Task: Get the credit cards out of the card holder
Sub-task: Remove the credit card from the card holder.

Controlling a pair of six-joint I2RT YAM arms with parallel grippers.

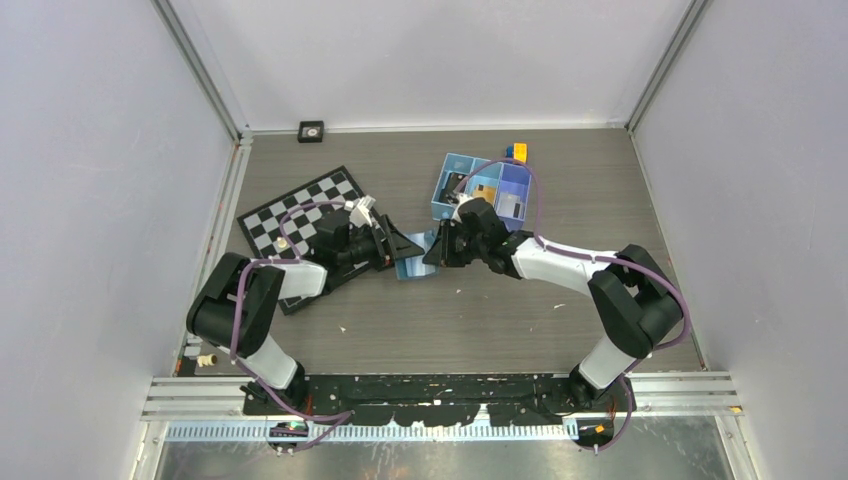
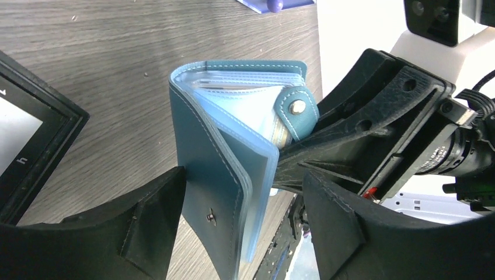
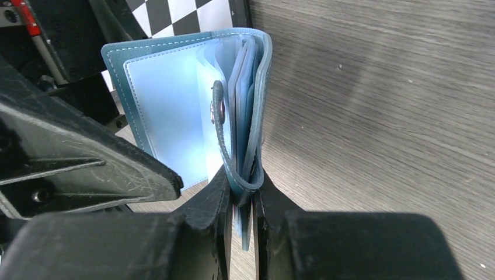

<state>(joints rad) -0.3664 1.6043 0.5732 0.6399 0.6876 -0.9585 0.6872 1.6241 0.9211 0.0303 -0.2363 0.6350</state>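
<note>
The light-blue card holder (image 1: 414,264) stands half open on edge between my two grippers, above the wooden table. My right gripper (image 3: 242,195) is shut on one panel of the card holder (image 3: 169,111), pinching it together with the snap strap. My left gripper (image 2: 242,219) is open, its fingers on either side of the other panel (image 2: 213,157); the left finger (image 2: 146,221) sits against the cover and the right finger stands apart. Clear inner sleeves fan out between the panels. The credit cards are hidden inside the sleeves. From above, the left gripper (image 1: 398,246) and right gripper (image 1: 437,250) nearly meet.
A black-and-white chessboard (image 1: 300,212) lies under the left arm, its black frame (image 2: 41,140) close to the left gripper. A blue divided tray (image 1: 487,188) with small items stands behind the right gripper. A yellow and blue block (image 1: 516,152) and a small black square (image 1: 311,131) lie near the back wall.
</note>
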